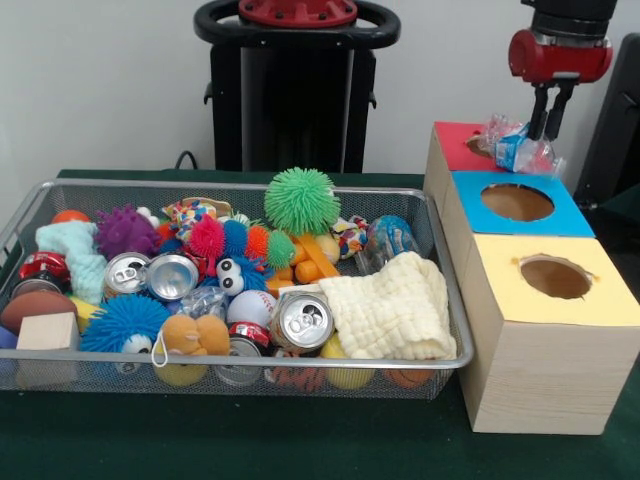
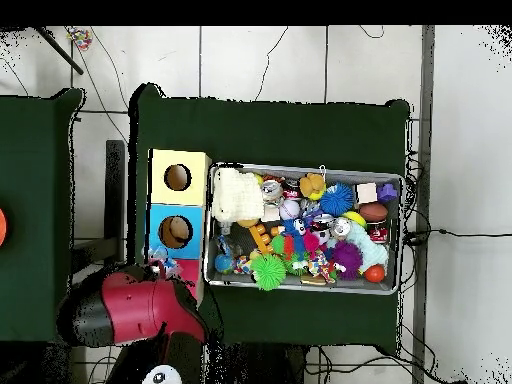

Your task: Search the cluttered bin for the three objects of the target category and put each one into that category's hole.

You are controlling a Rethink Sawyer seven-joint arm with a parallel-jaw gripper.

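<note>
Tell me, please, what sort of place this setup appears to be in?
Probably a robotics lab or test room: a robot arm's gripper hangs over a wooden sorting box, a wire bin of toys sits on a green-covered table, and cables trail over the tiled floor.

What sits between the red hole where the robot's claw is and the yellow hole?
The blue-topped hole lies between the red-topped hole, where the gripper holds a plastic bottle, and the yellow-topped hole; the front view shows it.
</note>
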